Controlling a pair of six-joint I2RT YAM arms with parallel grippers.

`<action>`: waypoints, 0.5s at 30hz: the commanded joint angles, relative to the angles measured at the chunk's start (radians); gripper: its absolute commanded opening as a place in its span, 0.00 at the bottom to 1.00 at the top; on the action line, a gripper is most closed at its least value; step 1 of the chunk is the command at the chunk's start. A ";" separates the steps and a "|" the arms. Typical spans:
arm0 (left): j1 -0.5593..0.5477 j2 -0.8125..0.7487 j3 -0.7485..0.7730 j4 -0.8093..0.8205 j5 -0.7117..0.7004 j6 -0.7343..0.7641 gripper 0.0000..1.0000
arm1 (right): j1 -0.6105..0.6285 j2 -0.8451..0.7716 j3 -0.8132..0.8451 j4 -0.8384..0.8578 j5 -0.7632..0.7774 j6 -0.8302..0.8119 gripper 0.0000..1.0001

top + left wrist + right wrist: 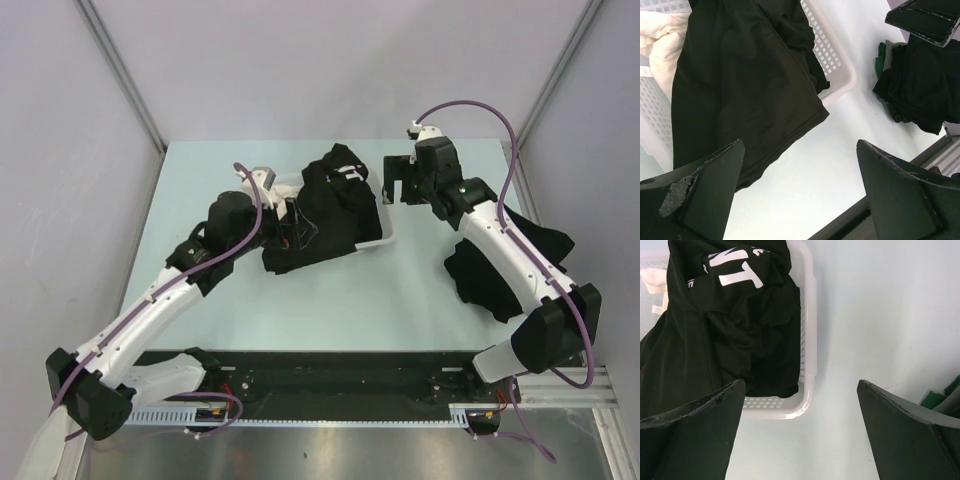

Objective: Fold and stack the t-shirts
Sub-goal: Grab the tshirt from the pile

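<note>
Several black t-shirts lie heaped in a white lattice basket; the top one bears white lettering. One t-shirt hangs over the basket's front rim onto the table. Another dark pile of t-shirts lies at the right, partly hidden under my right arm. My left gripper hovers open over the draped shirt's lower edge, holding nothing. Just right of the basket, my right gripper stands open and empty above the basket's corner.
A white cloth lies in the basket's left part beside the shirts. Something green peeks out at the edge of the right pile. The table's near edge with a dark rail runs well away from my left gripper.
</note>
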 commanded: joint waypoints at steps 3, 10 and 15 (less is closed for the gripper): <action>-0.008 -0.041 -0.015 0.015 -0.001 -0.013 0.99 | 0.013 -0.003 0.001 0.032 -0.003 0.012 1.00; -0.008 -0.048 -0.023 0.012 -0.006 -0.011 1.00 | 0.017 0.032 0.001 0.070 -0.058 -0.005 1.00; -0.008 -0.060 -0.023 0.000 -0.015 -0.007 0.99 | 0.008 0.090 0.000 0.137 -0.104 -0.002 0.99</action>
